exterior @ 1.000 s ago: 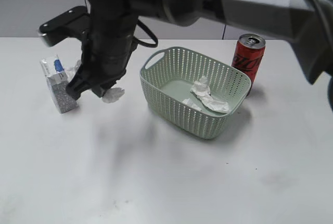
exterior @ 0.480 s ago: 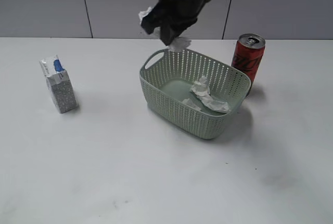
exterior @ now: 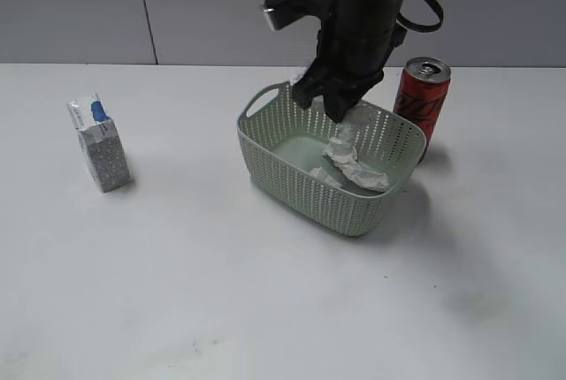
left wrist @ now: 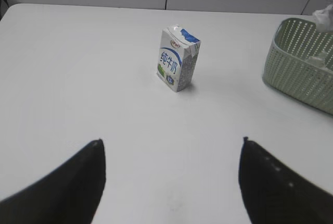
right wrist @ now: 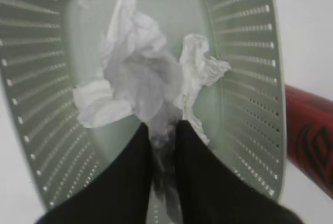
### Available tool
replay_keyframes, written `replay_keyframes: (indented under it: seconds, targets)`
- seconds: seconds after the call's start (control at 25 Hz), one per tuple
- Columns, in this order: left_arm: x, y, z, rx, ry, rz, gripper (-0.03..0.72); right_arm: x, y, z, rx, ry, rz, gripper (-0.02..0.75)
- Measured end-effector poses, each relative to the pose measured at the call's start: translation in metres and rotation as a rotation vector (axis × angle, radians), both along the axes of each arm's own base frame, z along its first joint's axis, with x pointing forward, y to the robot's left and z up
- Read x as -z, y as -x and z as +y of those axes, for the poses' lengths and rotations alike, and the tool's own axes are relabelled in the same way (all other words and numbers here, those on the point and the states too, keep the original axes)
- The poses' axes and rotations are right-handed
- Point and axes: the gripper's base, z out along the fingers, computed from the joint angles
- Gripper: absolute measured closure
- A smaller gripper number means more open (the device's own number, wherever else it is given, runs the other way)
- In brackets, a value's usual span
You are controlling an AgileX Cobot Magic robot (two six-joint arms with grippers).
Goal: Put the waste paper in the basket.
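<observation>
You're at a lab-style test bench, not a home. Bare white counter [exterior: 265, 309]; plain grey panelled wall [exterior: 80, 9] behind; staged props only.

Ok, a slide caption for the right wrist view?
Right gripper shut on a paper wad over the green basket.

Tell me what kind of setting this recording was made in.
Probably a lab or test bench, not a home: a bare white table against plain grey wall panels, with a few staged props: a mint basket, a red can and a small milk carton.
</observation>
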Motion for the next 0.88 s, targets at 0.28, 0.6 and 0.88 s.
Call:
replay_keyframes:
  seconds: [0.28,0.6,0.88]
  targets:
    - [0.0,0.0,0.0,0.0,0.0,0.0,0.097,0.006,-0.002,-0.002,0.004,0.024,-0.018,0.272]
    - [0.0,0.0,0.0,0.0,0.0,0.0,0.097,0.004,0.002,-0.004,0.007,0.04,0.016,0.138]
    - [0.0,0.0,0.0,0.0,0.0,0.0,0.097,-0.05,0.002,-0.045,0.093,-0.009,-0.043,0.143]
